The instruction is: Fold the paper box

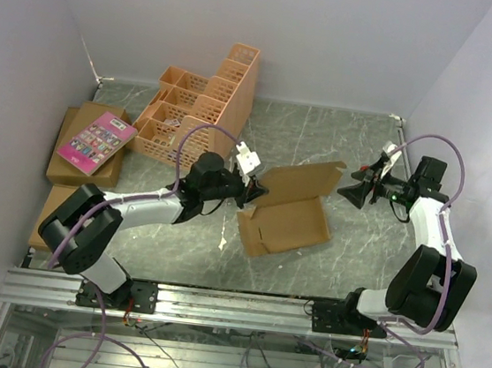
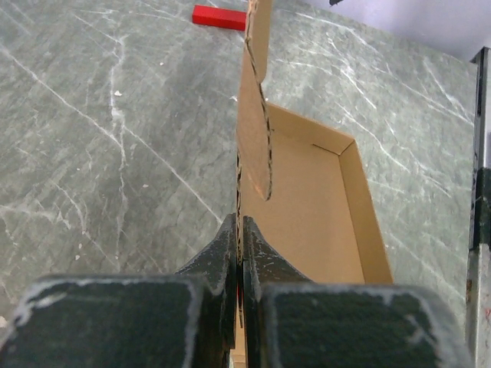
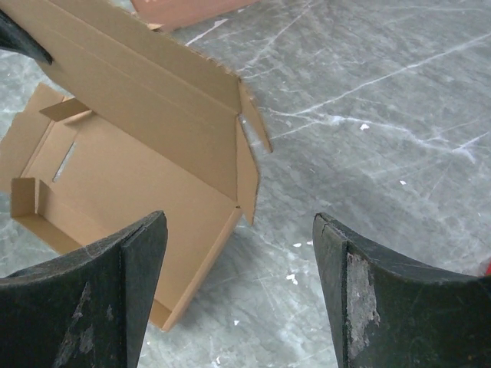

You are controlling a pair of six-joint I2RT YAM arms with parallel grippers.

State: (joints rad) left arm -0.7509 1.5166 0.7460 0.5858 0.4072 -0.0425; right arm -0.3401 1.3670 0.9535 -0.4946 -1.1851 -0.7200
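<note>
1. Brown cardboard paper box (image 1: 286, 220) is lying mid-desk (image 1: 339, 146), its lid panel standing up.
2. Closed tight, the left jaws are pinching an upright flap at its left edge.
3. Spread wide and empty, the right jaws are hovering near its right side, apart.

The paper box (image 1: 286, 220) lies in the middle of the bench (image 1: 347, 151), a raised flap along its back. The left tool (image 1: 257, 191) pinches that flap's left end. The right tool (image 1: 349, 194) stands to the box's right, apart. Behind-left sits a crate (image 1: 192, 111) and, further left, a book (image 1: 97, 141) on cartons (image 1: 61, 169).
</note>
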